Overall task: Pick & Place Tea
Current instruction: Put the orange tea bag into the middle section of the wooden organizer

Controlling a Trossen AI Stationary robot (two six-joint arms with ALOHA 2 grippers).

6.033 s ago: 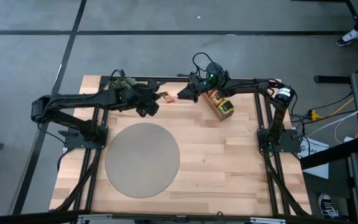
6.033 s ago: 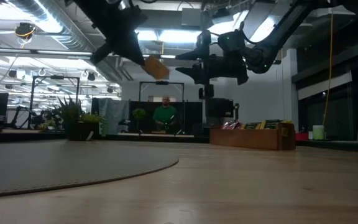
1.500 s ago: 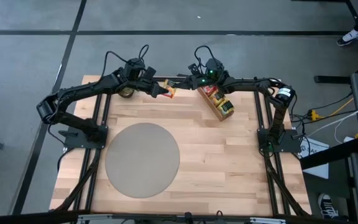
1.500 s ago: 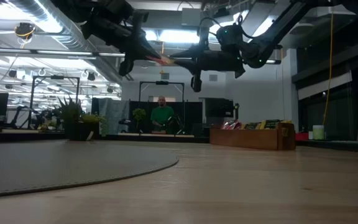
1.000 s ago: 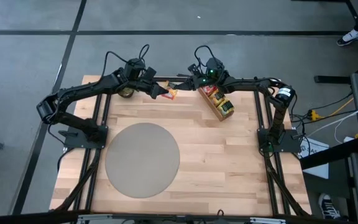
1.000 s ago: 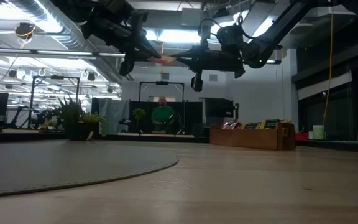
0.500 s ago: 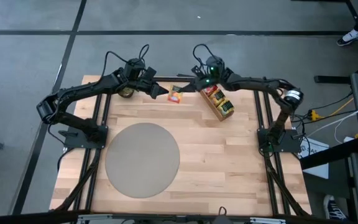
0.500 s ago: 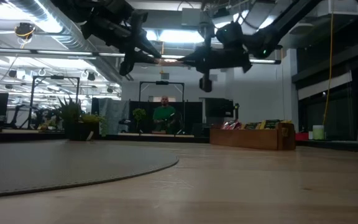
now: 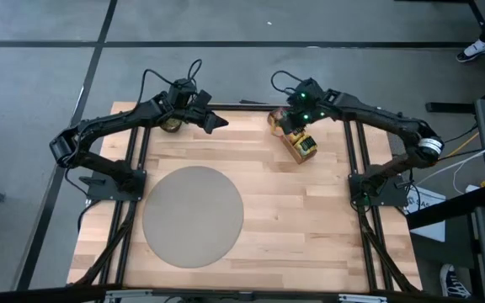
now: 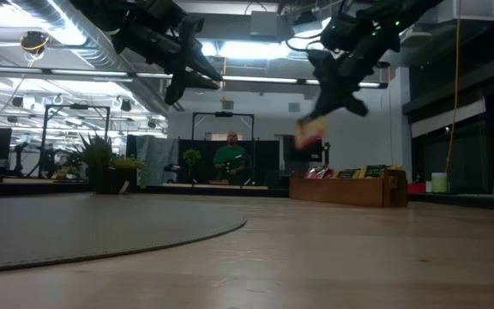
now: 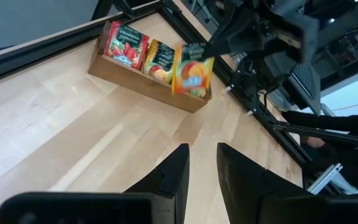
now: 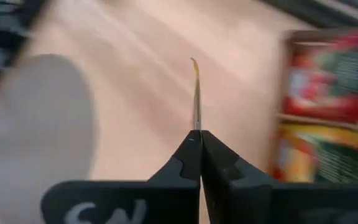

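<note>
An orange tea sachet (image 11: 191,73) is pinched edge-on between the pressed-together fingers of the right pincer (image 12: 196,138), which is seen in the upper right of the high view, above the far end of the wooden tray (image 9: 297,145). In the left wrist view the sachet hangs just over the tray (image 11: 143,84), where red and yellow-green sachets (image 11: 124,45) stand upright in their compartments. The left pincer (image 11: 202,158) is held in the air at the upper left of the wooden surface (image 9: 310,227), its fingers slightly spread and holding nothing. A round grey mat (image 9: 194,215) lies left of centre.
</note>
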